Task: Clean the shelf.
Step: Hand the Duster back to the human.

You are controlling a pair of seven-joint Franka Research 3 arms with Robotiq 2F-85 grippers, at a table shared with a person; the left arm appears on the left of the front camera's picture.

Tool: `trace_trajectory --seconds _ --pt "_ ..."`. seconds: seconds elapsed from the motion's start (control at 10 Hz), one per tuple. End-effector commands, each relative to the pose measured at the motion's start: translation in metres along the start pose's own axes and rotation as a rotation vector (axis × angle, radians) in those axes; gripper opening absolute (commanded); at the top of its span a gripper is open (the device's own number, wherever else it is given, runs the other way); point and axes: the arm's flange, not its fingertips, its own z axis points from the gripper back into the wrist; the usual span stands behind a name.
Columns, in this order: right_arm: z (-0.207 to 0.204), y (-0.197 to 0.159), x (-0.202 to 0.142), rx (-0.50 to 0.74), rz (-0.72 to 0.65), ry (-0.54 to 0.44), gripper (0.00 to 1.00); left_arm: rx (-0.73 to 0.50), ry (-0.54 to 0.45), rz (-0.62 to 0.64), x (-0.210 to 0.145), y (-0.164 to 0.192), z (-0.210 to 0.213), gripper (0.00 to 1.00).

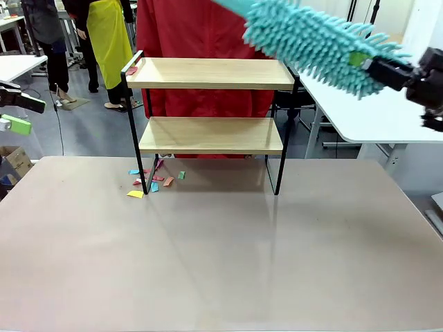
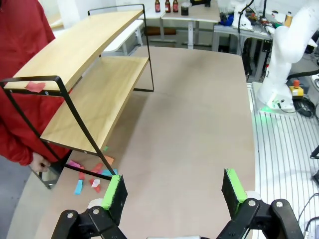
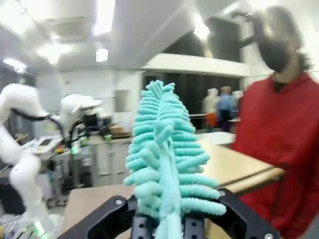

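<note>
A 2-tier shelf point(image 1: 211, 104) of light wooden boards in a thin black metal frame stands at the far side of the beige counter point(image 1: 221, 256), just in front of a person in a red jacket point(image 1: 201, 28). The right gripper point(image 1: 387, 69), black and reaching in from the right at about the height of the top board, is pressed together on the handle of a turquoise duster with soft, finger-like chenille strands point(image 1: 311, 41); the duster's head slants up and to the left, hanging in the air above the shelf's right end and clear of the boards. In the right wrist view the duster point(image 3: 164, 164) rises straight from between the gripper's fingers, with the person's red sleeve to its right. The left gripper point(image 2: 174, 191) hovers over the counter's left side with its green-padded fingers point(image 2: 112, 191) spread wide and holding nothing. A scatter of small coloured paper scraps point(image 1: 154, 181), pink, blue, orange, green and yellow, lies on the counter around the shelf's front left leg. 1 red scrap point(image 1: 131, 70) sits on the left end of the top board. The person's hand point(image 2: 39, 162) shows low beside the shelf's left end.
</note>
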Motion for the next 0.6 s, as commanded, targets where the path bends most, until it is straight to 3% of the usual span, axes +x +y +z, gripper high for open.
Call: trace_trajectory --seconds 0.0,0.5 --pt "0.014 0.006 0.009 -0.211 0.013 -0.056 0.17 -0.002 -0.025 -0.001 0.002 0.0 0.0 1.0" --pt "0.067 -0.008 0.01 -0.687 0.087 -0.026 0.17 -0.002 -0.025 -0.001 0.002 0.0 0.0 1.0"
